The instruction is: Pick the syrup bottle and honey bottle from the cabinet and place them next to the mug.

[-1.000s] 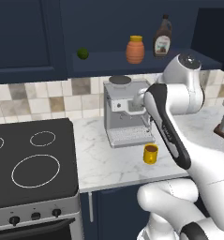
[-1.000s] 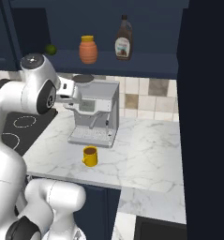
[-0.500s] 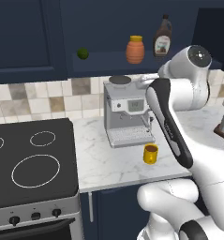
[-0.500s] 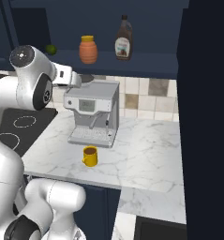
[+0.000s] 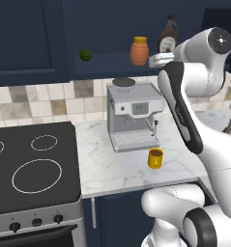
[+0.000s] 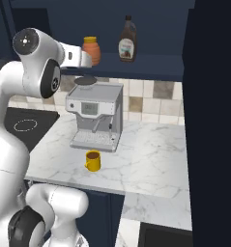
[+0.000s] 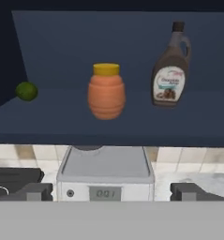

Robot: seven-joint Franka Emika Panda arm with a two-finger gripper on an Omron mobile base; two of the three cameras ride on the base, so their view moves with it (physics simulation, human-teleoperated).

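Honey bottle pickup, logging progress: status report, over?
Gripper open, empty, facing cabinet shelf. Honey bottle and syrup bottle upright, untouched. Mug on counter. Nothing blocking.

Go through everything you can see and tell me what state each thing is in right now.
syrup bottle: upright on the cabinet shelf, capped.
honey bottle: upright on the shelf, lid on.
lime: resting on the shelf.
mug: upright on the counter.
claw: open, holding nothing.

The honey bottle [image 7: 106, 92] looks like matt, ribbed orange plastic; the syrup bottle [image 7: 169, 69] is glossy dark plastic with a pale paper label. The counter [image 5: 117, 170] is smooth white marble, the coffee machine [image 5: 134, 115] brushed grey metal, and the mug [image 5: 155, 158] a smooth yellow glaze.
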